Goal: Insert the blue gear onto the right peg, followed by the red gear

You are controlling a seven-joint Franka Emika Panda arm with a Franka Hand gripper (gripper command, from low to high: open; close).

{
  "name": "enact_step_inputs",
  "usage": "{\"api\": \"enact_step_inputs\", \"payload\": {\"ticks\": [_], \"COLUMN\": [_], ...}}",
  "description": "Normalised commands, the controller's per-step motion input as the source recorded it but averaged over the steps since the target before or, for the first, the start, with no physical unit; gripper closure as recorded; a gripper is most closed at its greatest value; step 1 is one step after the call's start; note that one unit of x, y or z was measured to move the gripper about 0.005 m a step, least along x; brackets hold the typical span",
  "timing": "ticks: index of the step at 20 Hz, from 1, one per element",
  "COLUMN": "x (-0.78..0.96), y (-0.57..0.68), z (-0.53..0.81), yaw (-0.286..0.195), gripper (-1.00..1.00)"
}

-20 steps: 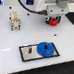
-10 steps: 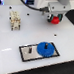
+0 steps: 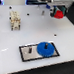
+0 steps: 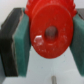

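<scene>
My gripper point(image 3: 59, 12) is at the back on the exterior view's right, raised above the table and shut on the red gear point(image 3: 58, 14). In the wrist view the red gear point(image 4: 47, 31) fills the space between the teal pads point(image 4: 21, 46), with its centre hole facing the camera. The blue gear point(image 3: 45, 48) lies flat on the black-rimmed white plate point(image 3: 29, 53), at the plate's end on the exterior view's right. A dark spot at the blue gear's centre looks like the right peg point(image 3: 44, 45). A shorter dark post point(image 3: 28, 51) stands on the plate's other end.
A pale blocky object point(image 3: 15, 20) stands at the back on the exterior view's left. A small grey upright item point(image 3: 43, 13) is on the white table point(image 3: 65, 37) near my gripper.
</scene>
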Motion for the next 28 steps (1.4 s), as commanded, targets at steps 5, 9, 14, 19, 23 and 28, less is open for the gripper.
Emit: {"api": "enact_step_inputs", "payload": {"ticks": [5, 9, 14, 19, 23, 28], "x": [0.7, 0.7, 0.74, 0.78, 0.8, 0.8], "y": [-0.25, -0.22, -0.21, -0.15, -0.12, -0.13], "z": [0.54, 0.52, 0.47, 0.41, 0.38, 0.31], "yaw": [0.0, 0.0, 0.0, 0.0, 0.0, 0.0], "gripper": [1.0, 1.0, 1.0, 1.0, 1.0, 1.0]}}
